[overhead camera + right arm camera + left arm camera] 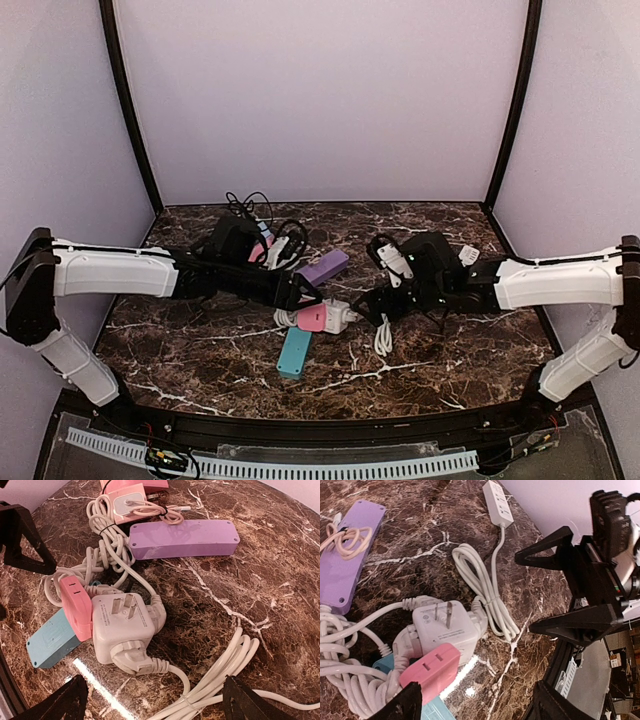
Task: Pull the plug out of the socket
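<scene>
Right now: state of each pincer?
Left pincer: open, holding nothing.
Right pincer: open, holding nothing.

Lab booth: lilac walls [320, 90], marbled table [420, 370]

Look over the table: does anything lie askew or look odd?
The white cube adapter lies tipped over, prongs pointing up, a pink block against one side and a white plug in another. White cords heap in a tangle beside it.
</scene>
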Robot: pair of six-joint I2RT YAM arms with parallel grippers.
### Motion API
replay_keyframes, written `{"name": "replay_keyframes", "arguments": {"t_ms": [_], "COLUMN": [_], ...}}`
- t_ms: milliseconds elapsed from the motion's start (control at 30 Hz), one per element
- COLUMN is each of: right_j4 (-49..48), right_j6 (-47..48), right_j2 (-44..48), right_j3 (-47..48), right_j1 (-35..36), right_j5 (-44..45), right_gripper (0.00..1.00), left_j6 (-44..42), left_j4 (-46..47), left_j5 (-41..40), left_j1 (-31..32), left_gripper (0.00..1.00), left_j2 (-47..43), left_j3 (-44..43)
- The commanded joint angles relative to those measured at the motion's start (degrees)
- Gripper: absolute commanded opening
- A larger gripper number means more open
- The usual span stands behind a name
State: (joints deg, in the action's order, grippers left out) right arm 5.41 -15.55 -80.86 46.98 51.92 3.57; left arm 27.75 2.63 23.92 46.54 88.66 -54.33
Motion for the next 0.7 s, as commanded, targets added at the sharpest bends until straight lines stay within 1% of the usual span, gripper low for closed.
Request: {"name": "replay_keyframes", "arguments": {"t_ms": [0, 267, 367, 433, 667], "right_j4": [-4.55, -5.06, -5.14, -5.15, -5.19], "right_j6": [-1.14, -1.30, -1.48, -1.58, -1.85], "right_j2": [1.90, 2.32, 2.59, 2.70, 2.99], "right_j3": [-1.51, -2.28, -2.50, -2.51, -2.76], "right_j1": [-0.07, -0.07, -0.07, -0.07, -0.07], "right_j5": [-1.70, -2.10, -2.04, -1.99, -2.34], "right_gripper": [0.93, 0.93, 0.93, 0.93, 0.93], "left_j6": [1.01, 2.37, 2.74, 2.84, 1.55], "left_j4": [-4.47, -4.56, -4.31, -4.23, -5.29], "left_j5": [-4.80, -5.09, -4.09, -3.00, -3.68], "left_j1": [0.21, 0.20, 0.20, 0.19, 0.21], "left_gripper": [0.75, 0.74, 0.71, 0.70, 0.68], "left_j2": [0.74, 1.63, 2.87, 3.57, 4.53], "left_j3": [-0.92, -0.59, -1.01, -1.50, -2.46]}}
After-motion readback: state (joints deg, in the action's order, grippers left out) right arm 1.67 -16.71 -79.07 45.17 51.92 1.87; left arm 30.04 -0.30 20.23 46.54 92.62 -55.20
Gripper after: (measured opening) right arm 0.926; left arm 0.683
